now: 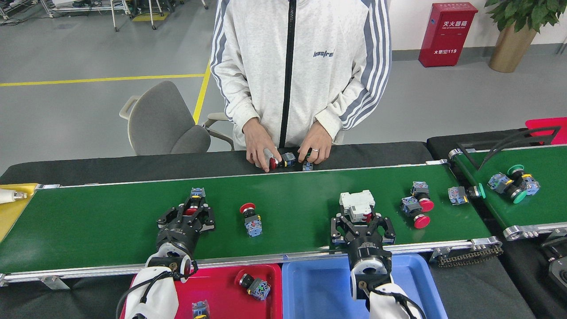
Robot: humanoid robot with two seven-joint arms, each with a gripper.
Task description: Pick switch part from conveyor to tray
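A: Reading any labels?
B: Red cabinet (pixel 447 33) shows "119".
A: Grippers?
B: Left gripper (pixel 191 212) clamps red switch part (pixel 193 204) on conveyor (pixel 110 217); right gripper (pixel 361 220) brackets white breaker (pixel 355 205), grip unclear.

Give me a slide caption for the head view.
Both grippers, left and right, close around switch parts on the conveyor while a person handles parts behind it.
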